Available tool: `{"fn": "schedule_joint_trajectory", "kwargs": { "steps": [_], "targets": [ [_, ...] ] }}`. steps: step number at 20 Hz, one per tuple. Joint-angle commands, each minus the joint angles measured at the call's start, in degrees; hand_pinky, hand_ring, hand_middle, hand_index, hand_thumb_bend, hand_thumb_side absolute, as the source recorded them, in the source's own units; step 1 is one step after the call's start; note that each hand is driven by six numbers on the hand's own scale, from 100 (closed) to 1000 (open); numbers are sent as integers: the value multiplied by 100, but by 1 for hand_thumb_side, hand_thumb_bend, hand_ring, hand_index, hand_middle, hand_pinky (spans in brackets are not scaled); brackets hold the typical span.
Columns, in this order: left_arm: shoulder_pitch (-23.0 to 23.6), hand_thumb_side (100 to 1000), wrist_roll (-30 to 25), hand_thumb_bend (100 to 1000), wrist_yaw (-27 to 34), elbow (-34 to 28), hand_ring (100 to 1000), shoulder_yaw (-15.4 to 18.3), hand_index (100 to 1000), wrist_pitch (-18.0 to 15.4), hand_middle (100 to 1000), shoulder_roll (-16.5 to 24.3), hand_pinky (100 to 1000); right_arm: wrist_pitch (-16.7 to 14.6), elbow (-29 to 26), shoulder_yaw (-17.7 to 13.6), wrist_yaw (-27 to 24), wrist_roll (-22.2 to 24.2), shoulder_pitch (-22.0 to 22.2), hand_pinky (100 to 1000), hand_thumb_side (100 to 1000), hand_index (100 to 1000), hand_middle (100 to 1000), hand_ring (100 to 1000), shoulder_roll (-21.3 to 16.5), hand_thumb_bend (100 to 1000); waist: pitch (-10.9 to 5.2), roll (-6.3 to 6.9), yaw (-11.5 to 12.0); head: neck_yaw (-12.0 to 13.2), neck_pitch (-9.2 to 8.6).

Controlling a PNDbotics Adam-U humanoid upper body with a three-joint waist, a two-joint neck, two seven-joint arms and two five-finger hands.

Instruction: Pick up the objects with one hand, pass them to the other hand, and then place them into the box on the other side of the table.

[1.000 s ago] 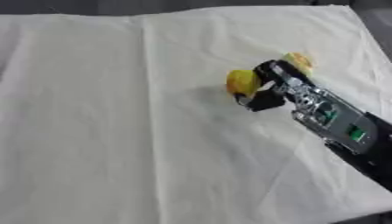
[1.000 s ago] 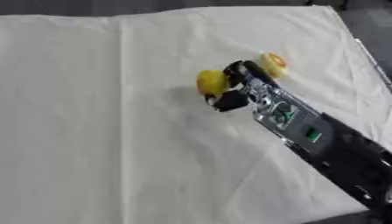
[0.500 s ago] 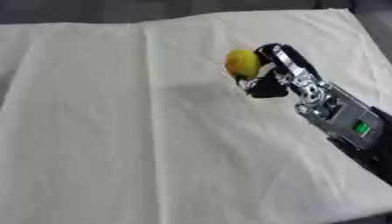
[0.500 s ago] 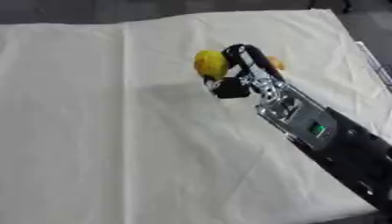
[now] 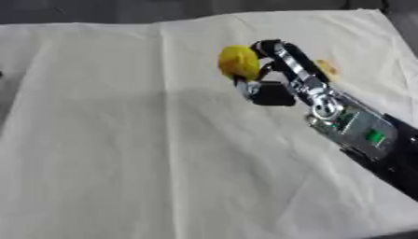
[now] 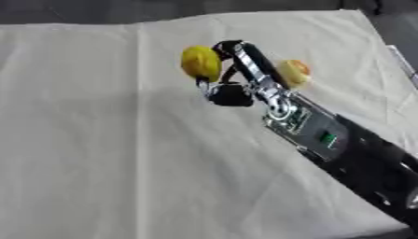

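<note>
The right arm enters from the lower right across the cloth-covered desk (image 5: pixel 122 154). Its hand (image 5: pixel 274 74) pinches a yellow fruit (image 5: pixel 238 62) between fingers and thumb, above the cloth. Beyond, a second yellowish object (image 6: pixel 295 73) lies on the cloth.
</note>
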Motion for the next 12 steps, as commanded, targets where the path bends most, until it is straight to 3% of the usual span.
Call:
{"fn": "schedule_joint_trajectory", "kwargs": {
  "steps": [1,6,12],
  "targets": [
    [-316,579,-355,436,199,-492,786,-322,841,96,737,-69,774,-271,-115,47,109,45,-142,543,100,605,497,758,-96,102,-198,75,26,-19,-29],
    [-807,614,-951,448,401,-890,787,-989,853,565,748,-533,779,-562,-115,196,383,245,-302,556,100,609,500,759,-62,100,-191,91,96,-27,-45],
    [-1119,639,-1305,480,430,-1042,802,-1369,859,967,766,-937,792,-737,-115,281,668,404,-423,562,100,610,501,759,-33,100,-162,107,120,-27,-40]
  ]
}}
